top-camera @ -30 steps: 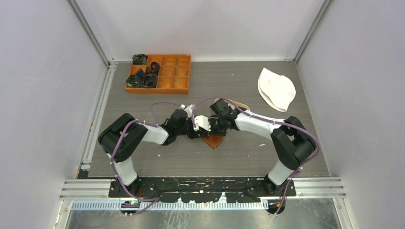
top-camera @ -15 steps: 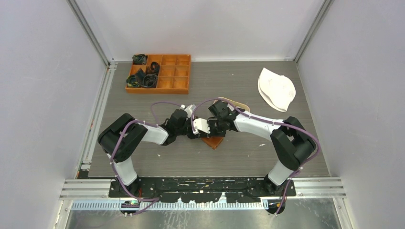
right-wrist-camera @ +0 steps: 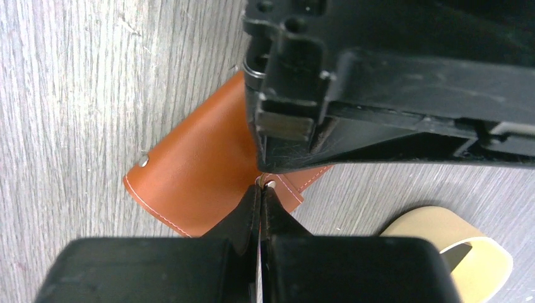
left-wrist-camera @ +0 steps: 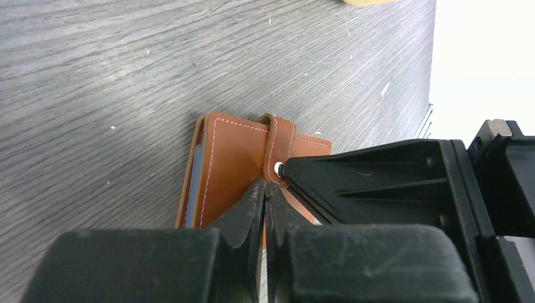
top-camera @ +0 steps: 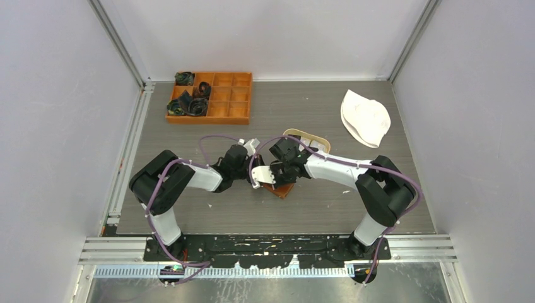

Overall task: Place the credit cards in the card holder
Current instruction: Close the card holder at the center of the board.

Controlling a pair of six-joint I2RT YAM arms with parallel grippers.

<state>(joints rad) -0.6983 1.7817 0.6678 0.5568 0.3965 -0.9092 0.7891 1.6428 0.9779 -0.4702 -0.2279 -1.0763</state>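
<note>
Showing white edge stitching, brown leather card holder [left-wrist-camera: 230, 158] with silver stud.

Left hand [left-wrist-camera: 265, 189] tight beside right hand [right-wrist-camera: 260, 189]

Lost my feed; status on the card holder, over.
Left gripper and right gripper shut, tips meeting at the strap stud. Card holder folded on table, blue card edge showing inside. Tan tray nearby, not touching.

One card holder [top-camera: 282, 189], one orange box [top-camera: 224, 95], one white cloth [top-camera: 364, 117], one tray [top-camera: 310, 135].
</note>
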